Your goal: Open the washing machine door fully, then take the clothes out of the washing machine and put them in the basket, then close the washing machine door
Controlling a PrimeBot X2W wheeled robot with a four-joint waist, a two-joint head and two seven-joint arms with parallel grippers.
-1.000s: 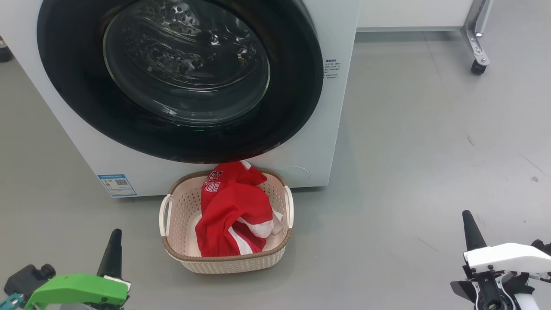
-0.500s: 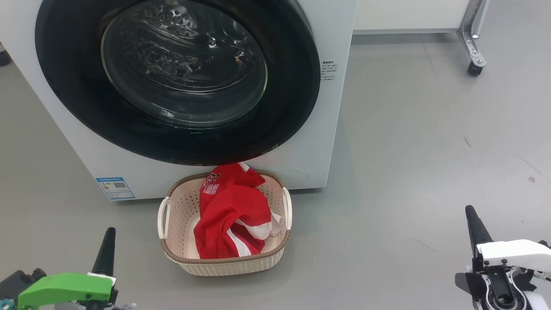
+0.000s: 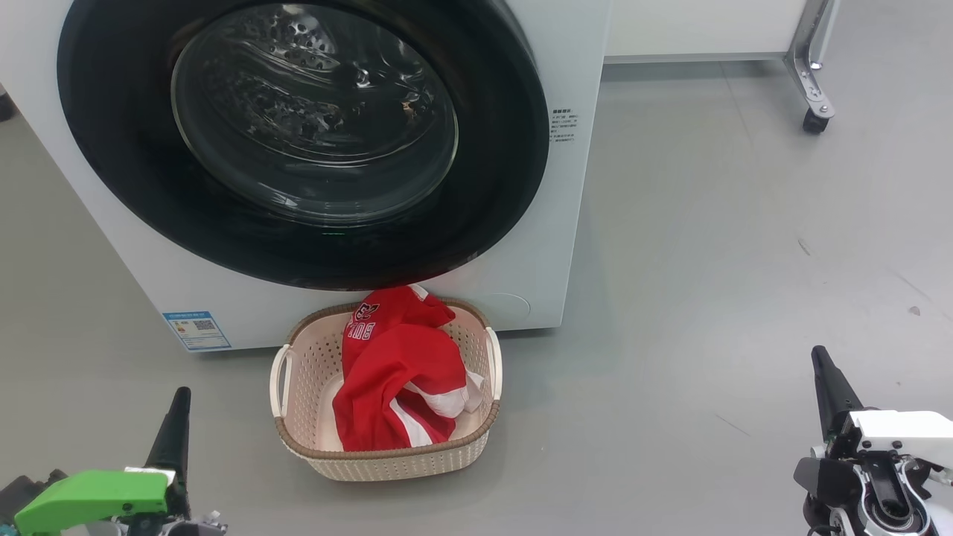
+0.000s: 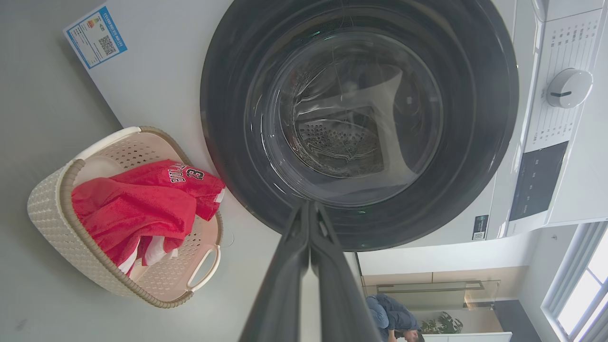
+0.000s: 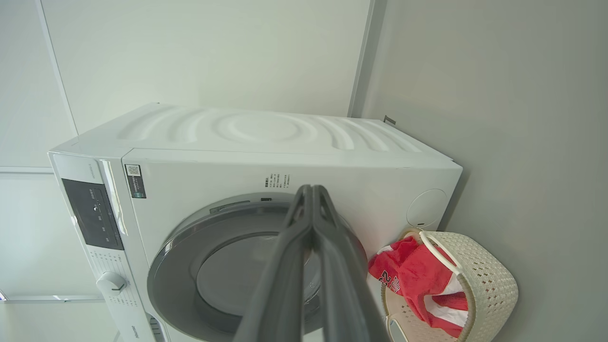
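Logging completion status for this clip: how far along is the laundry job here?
Done: the clothes lie in the basket, and the washing machine door sits shut, with no red showing through it. In hand: nothing; the left hand and right hand are shut, empty, apart from everything. Left: apparently nothing.

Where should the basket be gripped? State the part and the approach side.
Take the basket by its two white side handles, coming down from above on its left and right. They stand proud of the rim as open loops. The far rim is tucked close to the washing machine, with the clothes draped over it.
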